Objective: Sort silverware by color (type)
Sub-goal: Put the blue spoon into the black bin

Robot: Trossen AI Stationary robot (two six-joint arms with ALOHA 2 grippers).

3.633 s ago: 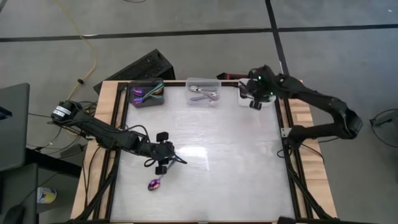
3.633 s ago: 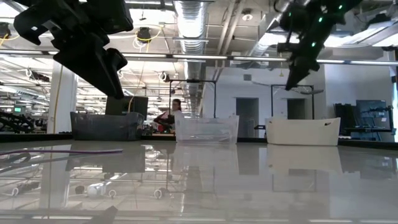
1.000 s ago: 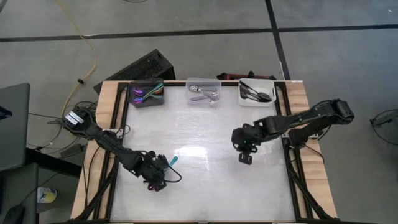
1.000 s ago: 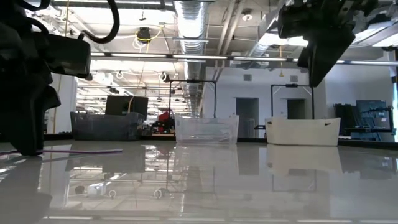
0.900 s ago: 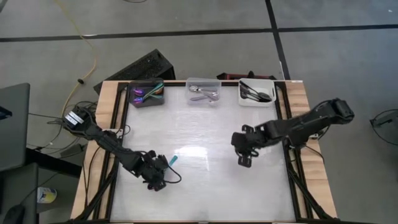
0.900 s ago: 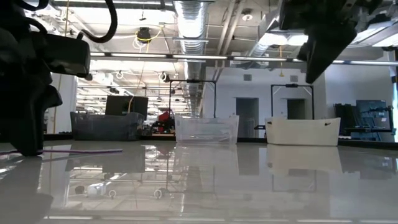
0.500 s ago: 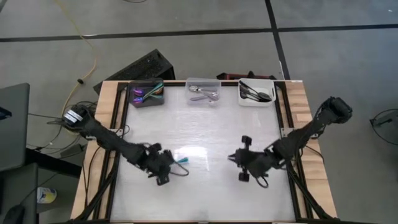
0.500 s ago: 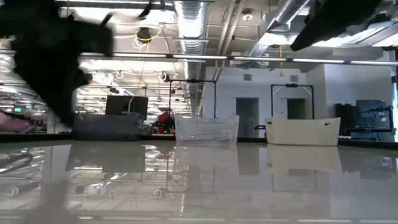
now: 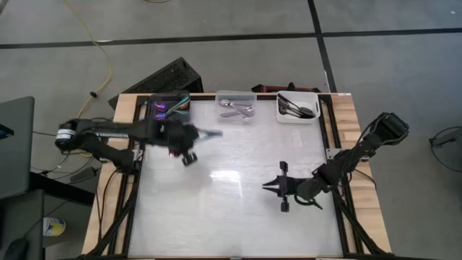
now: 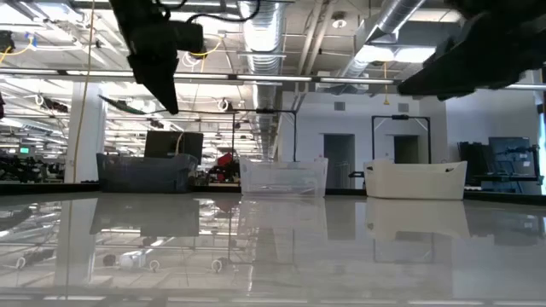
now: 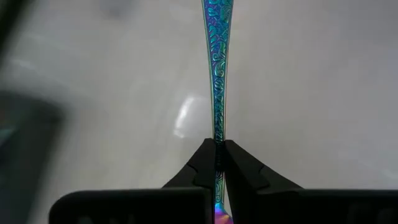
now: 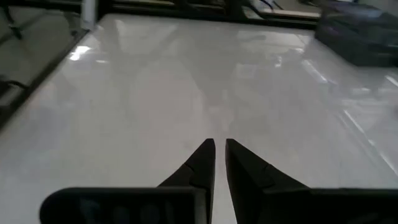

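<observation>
An iridescent teal-and-purple spoon [image 11: 216, 74] is up in the air by the table's far left, with my left gripper [image 9: 189, 137] shut on it. Its patterned handle [image 9: 211, 133] sticks out toward the table's right. The spoon is just right of the dark grey bin [image 9: 170, 110], which holds other coloured spoons. In the middle of the far edge, silver spoons lie in the clear bin [image 9: 237, 107]. Right of it, dark spoons lie in the white bin [image 9: 297, 107]. My right gripper [image 9: 268, 186] hovers over the table's near right, pointing left. Its fingers [image 12: 208, 152] are slightly apart, with nothing between them. My left gripper pinches the spoon's handle [image 11: 217, 138] between its two fingertips, on the handle's narrow edges. The fingers point down across the handle. Its long patterned part runs out on one side of the tips, and a purple bit [image 11: 216, 214] shows on the other. The spoon is lifted clear of the table.
The three bins stand in a row along the far edge. The white tabletop [image 9: 238, 209] between the arms carries nothing. A black frame rail [image 9: 333, 166] runs along each side of the table.
My left gripper has risen from the table's near left with the iridescent spoon. It has swung toward the far edge and now stands beside the dark grey bin, with the spoon clear of the table. My right gripper has drawn toward the near edge and turned to point left.
</observation>
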